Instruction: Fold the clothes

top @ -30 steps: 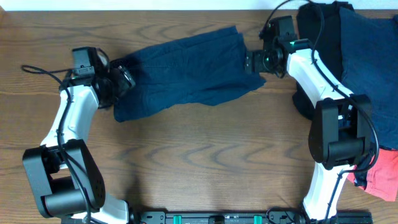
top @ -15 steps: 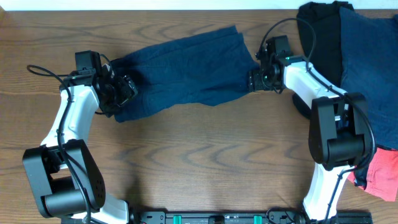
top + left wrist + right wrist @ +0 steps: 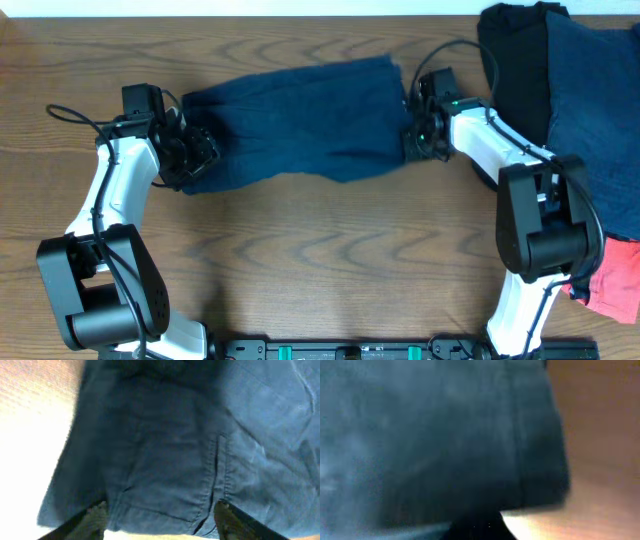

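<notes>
The dark navy shorts [image 3: 300, 120] lie spread flat across the far half of the table, one of the clothes. My left gripper [image 3: 197, 150] is over their left end. In the left wrist view its fingers [image 3: 95, 516] stand apart with the shorts' stitched edge [image 3: 175, 460] between them, so the left gripper [image 3: 160, 510] is open. My right gripper [image 3: 412, 140] is at the shorts' right edge. The right wrist view is blurred, with the dark shorts [image 3: 435, 435] running down into the right gripper [image 3: 480, 527], which is shut on them.
A pile of more clothes sits at the far right: a black garment [image 3: 510, 50], a blue one [image 3: 595, 110] and a pink-red cloth [image 3: 615, 280] at the right edge. A black cable [image 3: 70, 112] loops out from the left arm.
My right gripper slid down to the shorts' right edge and shut, drawing that edge in. My left gripper moved onto the left end and its jaws narrowed.
</notes>
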Motion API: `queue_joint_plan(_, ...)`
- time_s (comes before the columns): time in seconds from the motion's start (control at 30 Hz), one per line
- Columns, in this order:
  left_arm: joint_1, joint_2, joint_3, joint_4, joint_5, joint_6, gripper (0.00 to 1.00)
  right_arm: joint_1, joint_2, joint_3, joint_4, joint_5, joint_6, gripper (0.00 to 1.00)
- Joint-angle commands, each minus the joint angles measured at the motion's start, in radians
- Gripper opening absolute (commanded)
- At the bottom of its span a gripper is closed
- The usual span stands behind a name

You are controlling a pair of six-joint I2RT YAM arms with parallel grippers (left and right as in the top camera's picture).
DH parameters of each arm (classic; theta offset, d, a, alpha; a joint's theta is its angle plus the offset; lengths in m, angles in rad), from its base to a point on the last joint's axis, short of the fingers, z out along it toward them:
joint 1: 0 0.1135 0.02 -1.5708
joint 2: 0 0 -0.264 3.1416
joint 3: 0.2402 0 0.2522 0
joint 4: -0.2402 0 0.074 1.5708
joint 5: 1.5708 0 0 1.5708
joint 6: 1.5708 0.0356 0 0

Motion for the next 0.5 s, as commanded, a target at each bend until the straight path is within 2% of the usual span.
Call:
queue_joint_plan(0.0, 0.005, -0.041, 0.01, -0.023, -0.011, 0.058, 0.66, -0.039, -0.023, -0.019, -0.152, 0.146, 0.132, 0.01)
queue_joint_plan(0.1, 0.005, -0.069, 0.01, -0.031, -0.011, 0.058, 0.64, -0.061, -0.077, -0.02, -0.304, 0.211, 0.168, 0.01)
queue_joint_plan(0.17, 0.005, -0.097, 0.01, -0.029, -0.011, 0.058, 0.64, -0.064, -0.12, -0.02, -0.342, 0.213, 0.128, 0.03)
queue_joint_plan(0.23, 0.005, -0.126, 0.01, -0.014, -0.011, 0.058, 0.64, -0.06, -0.169, -0.02, -0.354, 0.209, 0.084, 0.21)
queue_joint_plan(0.3, 0.004, -0.156, 0.01, 0.022, -0.011, 0.061, 0.65, -0.059, -0.221, -0.019, -0.354, 0.209, 0.077, 0.32)
queue_joint_plan(0.33, 0.003, -0.165, 0.01, 0.037, -0.011, 0.061, 0.65, -0.059, -0.248, -0.019, -0.354, 0.209, 0.077, 0.44)
queue_joint_plan(0.37, -0.001, -0.174, 0.01, 0.058, -0.01, 0.062, 0.67, -0.06, -0.274, -0.019, -0.354, 0.21, 0.077, 0.62)
queue_joint_plan(0.47, -0.025, -0.179, 0.01, 0.116, 0.0, 0.109, 0.79, -0.064, -0.367, -0.019, -0.33, 0.21, 0.078, 0.95)
